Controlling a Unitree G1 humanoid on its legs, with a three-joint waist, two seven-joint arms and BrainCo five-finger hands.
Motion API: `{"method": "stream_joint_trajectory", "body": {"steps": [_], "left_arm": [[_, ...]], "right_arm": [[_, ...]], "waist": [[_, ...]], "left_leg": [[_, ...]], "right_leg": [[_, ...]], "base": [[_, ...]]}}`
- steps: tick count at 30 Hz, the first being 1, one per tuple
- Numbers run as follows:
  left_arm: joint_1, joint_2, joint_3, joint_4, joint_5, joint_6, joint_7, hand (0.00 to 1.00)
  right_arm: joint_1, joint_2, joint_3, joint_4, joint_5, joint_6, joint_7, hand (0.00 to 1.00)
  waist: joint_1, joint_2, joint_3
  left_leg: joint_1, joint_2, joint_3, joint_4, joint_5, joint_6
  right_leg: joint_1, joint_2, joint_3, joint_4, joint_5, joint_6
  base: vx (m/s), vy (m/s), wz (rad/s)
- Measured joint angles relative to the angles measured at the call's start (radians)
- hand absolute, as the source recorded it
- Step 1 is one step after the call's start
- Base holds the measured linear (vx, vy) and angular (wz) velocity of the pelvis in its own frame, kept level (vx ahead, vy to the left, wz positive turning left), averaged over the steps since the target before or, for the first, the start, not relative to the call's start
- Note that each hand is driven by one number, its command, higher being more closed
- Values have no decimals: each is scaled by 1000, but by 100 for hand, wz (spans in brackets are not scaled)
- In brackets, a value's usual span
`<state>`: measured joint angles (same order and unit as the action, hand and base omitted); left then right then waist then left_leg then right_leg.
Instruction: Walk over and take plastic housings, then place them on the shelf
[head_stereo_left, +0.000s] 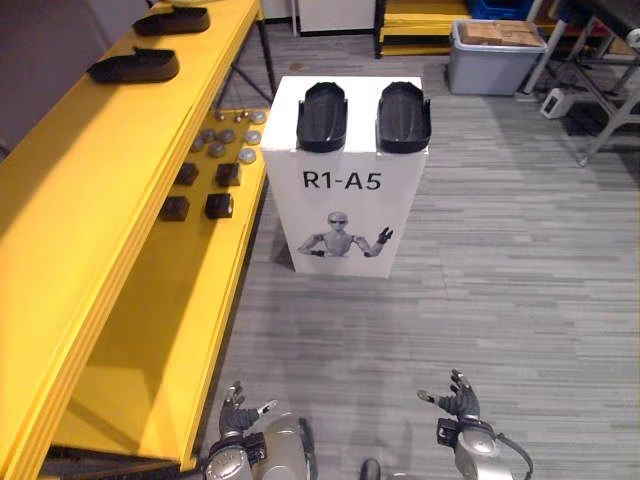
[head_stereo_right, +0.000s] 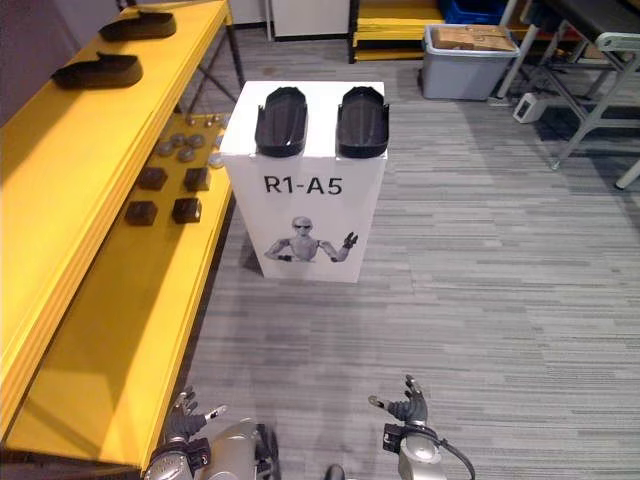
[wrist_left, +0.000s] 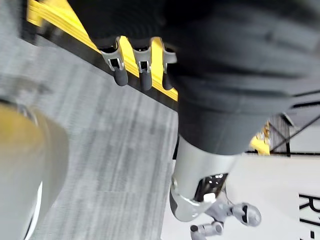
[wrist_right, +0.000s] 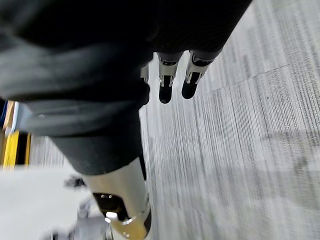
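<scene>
You have two black plastic housings (head_stereo_left: 322, 116) lying side by side on top of the tall white box (head_stereo_left: 345, 215), well ahead of both hands. Your left hand (head_stereo_left: 238, 408) and right hand (head_stereo_left: 460, 402) hang low over the grey floor (head_stereo_left: 520, 280), fingers loosely spread and empty. The long yellow shelf (head_stereo_left: 90, 200) runs along your left, carrying two more black housings (head_stereo_left: 133, 66) on its top board.

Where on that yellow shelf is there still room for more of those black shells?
The top board is bare from the nearer housing lying on it back towards the robot. The lower board is free on the near side of the dark blocks. Its far end is crowded with those blocks and the metal discs.
</scene>
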<state>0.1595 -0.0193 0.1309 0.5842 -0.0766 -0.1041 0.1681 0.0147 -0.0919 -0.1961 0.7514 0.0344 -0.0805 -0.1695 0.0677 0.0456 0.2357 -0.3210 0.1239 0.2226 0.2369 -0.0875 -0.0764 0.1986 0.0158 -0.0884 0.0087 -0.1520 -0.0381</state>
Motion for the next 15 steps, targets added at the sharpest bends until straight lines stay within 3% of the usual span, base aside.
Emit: {"method": "stream_joint_trajectory", "body": {"steps": [1,2,3,4,6,7,8,9,11,15], "left_arm": [[3,2,1,4,0,-1,1,0],[9,8,9,6,0,-1,1,0],[7,12,11,6,0,-1,1,0],[7,12,10,8,0,0,1,0],[20,13,-1,27,0,4,1,0],[25,16,-4,27,0,4,1,0],[30,24,-13,28,0,6,1,0],[31,38,-39,28,-1,9,2,0],[31,48,-40,27,-4,9,4,0],[-7,50,-41,25,-20,7,3,0]], "right_arm": [[0,-2,1,13,0,1,-1,0],[6,3,5,23,-2,1,-1,0],[19,7,11,24,-5,1,-1,0],[27,7,13,26,-6,1,0,0],[33,12,12,54,-15,3,2,0],[37,15,14,56,-21,4,3,0],[43,18,19,56,-31,7,4,0],[59,22,24,55,-36,13,9,0],[64,21,44,51,-36,16,11,0],[55,21,53,39,-36,16,14,0]], "waist": [[2,-2,-1],[4,-19,-18],[3,-52,-23],[4,-63,-26],[0,-68,-28],[-1,-70,-26],[-7,-72,-23],[-18,-71,-23],[-28,-70,-23],[-53,-57,-16]], "left_leg": [[9,-2,-6,-2,58,11],[11,-26,-4,12,107,55],[6,-60,1,46,92,83],[5,-72,11,66,78,105],[66,-96,47,83,1,133],[94,-106,51,78,-14,136],[139,-120,51,73,-37,146],[211,-133,39,72,-72,159],[285,-142,25,42,-91,160],[399,-126,-46,-31,-100,146]], "right_leg": [[11,-4,17,6,-19,9],[10,-31,42,26,-57,28],[7,-70,51,57,-93,46],[1,-88,54,92,-111,56],[-117,-135,55,426,-140,94],[-164,-152,53,554,-120,132],[-236,-178,55,735,-96,193],[-316,-191,50,924,-102,182],[-379,-194,21,949,-116,162],[-489,-160,-38,606,-112,131]], "base": [[425,242,-63],[461,249,-52],[587,273,-43],[576,241,-33],[505,221,-33],[470,233,-21],[480,204,7],[580,182,23],[480,78,33],[445,-53,60]]}}
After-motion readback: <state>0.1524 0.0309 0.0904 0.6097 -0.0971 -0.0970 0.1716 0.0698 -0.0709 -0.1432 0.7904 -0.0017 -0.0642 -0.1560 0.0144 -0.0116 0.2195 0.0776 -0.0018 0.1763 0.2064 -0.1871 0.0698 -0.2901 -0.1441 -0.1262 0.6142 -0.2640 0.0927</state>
